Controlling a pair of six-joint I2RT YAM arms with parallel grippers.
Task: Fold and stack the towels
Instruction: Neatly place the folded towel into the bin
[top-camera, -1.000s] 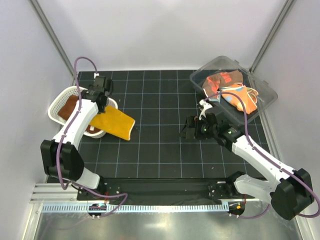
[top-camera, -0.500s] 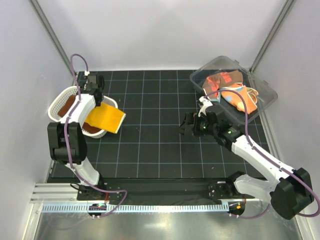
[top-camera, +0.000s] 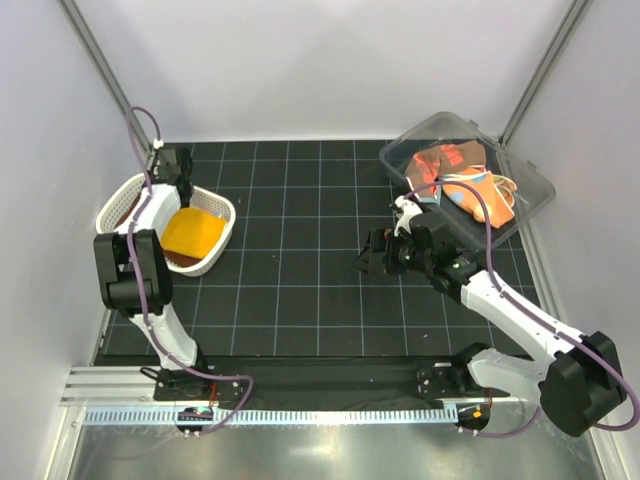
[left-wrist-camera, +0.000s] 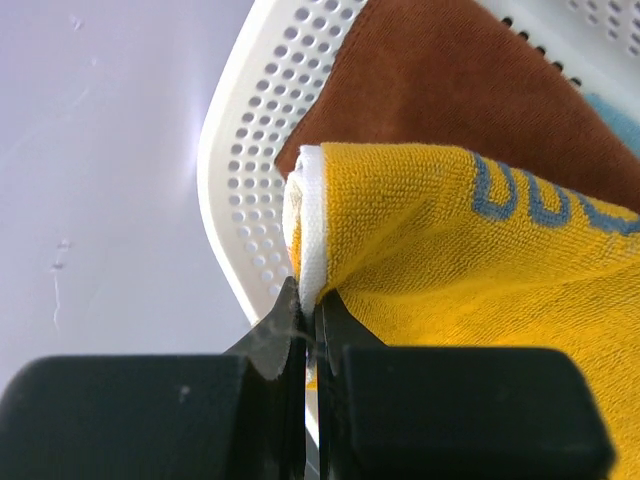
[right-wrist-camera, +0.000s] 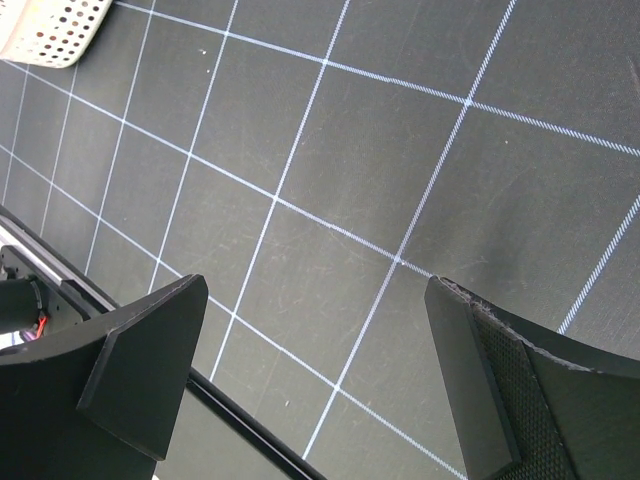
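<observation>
At the far left, a white mesh basket (top-camera: 222, 240) sits on the left edge of a black gridded mat (top-camera: 300, 290). A rust-brown towel (top-camera: 181, 262) lies in the bottom of it, and a yellow-orange towel (top-camera: 192, 232) is spread over that, inside the rim. The left gripper (top-camera: 183, 192) hangs over the far side of the basket. In the left wrist view its 2 fingers are clamped together on the white-hemmed corner of the yellow-orange towel (left-wrist-camera: 430, 260), so the left gripper (left-wrist-camera: 308, 310) is grasping that cloth just inside the basket wall (left-wrist-camera: 245, 180). Blue lettering (left-wrist-camera: 540, 200) runs across the yellow pile, and the rust-brown towel (left-wrist-camera: 450, 90) shows behind it. Right of centre, the right gripper (top-camera: 372, 252) hovers over bare mat, well apart from the basket. The right wrist view shows its fingers (right-wrist-camera: 150, 360) spread wide with nothing between them. At the far right, a clear plastic bin (top-camera: 530, 190) sits at the mat's back corner, holding a red-orange towel (top-camera: 440, 165) and, beside it, an orange towel with blue trim (top-camera: 480, 195), both crumpled.
</observation>
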